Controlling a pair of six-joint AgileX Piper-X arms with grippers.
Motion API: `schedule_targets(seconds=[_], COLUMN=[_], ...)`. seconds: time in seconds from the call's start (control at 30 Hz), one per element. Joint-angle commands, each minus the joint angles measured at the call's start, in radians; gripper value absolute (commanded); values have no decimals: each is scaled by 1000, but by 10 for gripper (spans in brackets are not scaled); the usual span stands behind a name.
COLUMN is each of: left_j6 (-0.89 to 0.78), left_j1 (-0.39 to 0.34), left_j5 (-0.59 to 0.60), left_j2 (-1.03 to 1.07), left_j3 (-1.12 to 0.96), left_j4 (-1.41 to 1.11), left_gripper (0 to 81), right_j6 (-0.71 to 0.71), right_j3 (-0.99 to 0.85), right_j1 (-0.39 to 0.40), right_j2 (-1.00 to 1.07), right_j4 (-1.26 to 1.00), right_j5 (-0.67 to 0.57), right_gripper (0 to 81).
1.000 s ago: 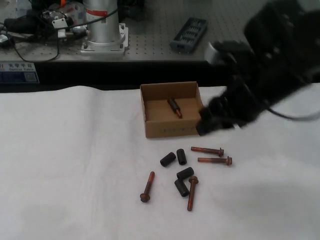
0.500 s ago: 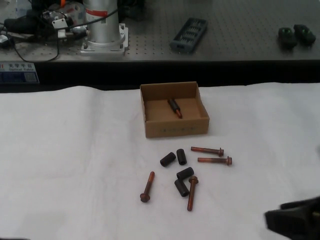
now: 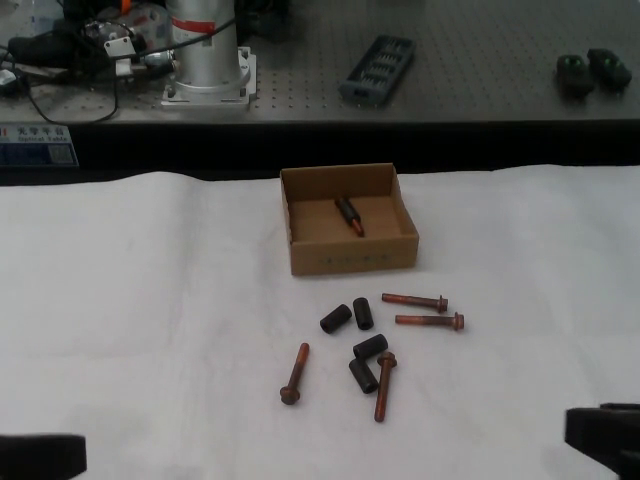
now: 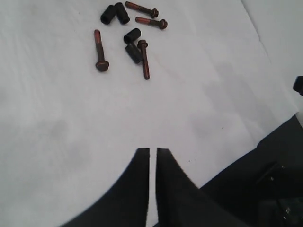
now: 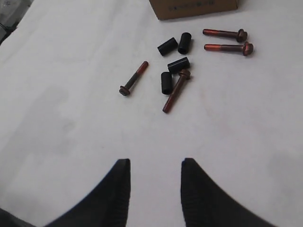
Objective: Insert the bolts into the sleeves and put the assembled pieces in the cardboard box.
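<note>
White cloth [image 3: 150, 300], cardboard box [image 3: 350, 258] mid-cloth, perforated metal table [image 3: 480, 80] behind, perhaps cables [image 3: 40, 50]

Bolts [image 3: 413, 301] and sleeves [image 3: 336, 318] lie before the cardboard box [image 3: 350, 262].

The left claw [image 4: 153, 151] and right claw [image 5: 155, 163] have plain black, tapering fingers, seemingly matte.

You see 4 rust-orange bolts [image 3: 413, 300]; 4 black sleeves [image 3: 335, 318]; a plain white cloth [image 3: 150, 300]; a tan cardboard box [image 3: 352, 260]; left gripper [image 4: 153, 150] and right gripper [image 5: 155, 163] — both black.
</note>
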Motion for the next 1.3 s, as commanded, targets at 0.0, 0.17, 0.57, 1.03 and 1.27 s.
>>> schedule_targets(seconds=[0.0, 0.17, 0.57, 1.03, 1.27], left_j6=[-2, -13, -13, -13, -13], left_j1=[1, 1, 1, 1, 1], left_j5=[15, 15, 16, 16, 16], left_j2=[0, 0, 0, 0, 0], left_j3=[-8, -23, -69, -134, -134], left_j4=[-57, -79, -84, -84, -84], left_gripper=[45, 45, 45, 45, 45], right_j6=[104, 241, 503, 967, 965], right_j3=[0, -21, -397, -632, -632], right_j1=[2, 2, -38, -214, -281], right_j2=[86, 295, 1006, 1257, 1257], right_j4=[-93, -273, -307, -165, -185], right_j5=[-4, -61, -41, -22, -22], right_gripper=[276, 276, 276, 275, 275])
